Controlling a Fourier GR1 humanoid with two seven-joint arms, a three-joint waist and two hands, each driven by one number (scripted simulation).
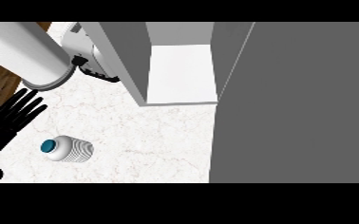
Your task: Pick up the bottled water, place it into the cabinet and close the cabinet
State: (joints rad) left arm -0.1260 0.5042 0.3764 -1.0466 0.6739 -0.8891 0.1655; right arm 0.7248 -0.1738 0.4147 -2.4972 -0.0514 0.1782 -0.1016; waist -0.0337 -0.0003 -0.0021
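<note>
Black left hand [20, 110] with slender, matte black fingers [28, 105]

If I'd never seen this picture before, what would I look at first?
Probably the big grey cabinet door, swung open and filling the right side, with the white cabinet shelf beside it at top centre. Next, the small ribbed white water bottle with a blue cap, alone on the pale marble counter at lower left. A black robot hand rests open at the left edge.

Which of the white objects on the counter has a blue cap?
The bottled water, below the robot hand; the white appliance beside the cabinet has none.
</note>
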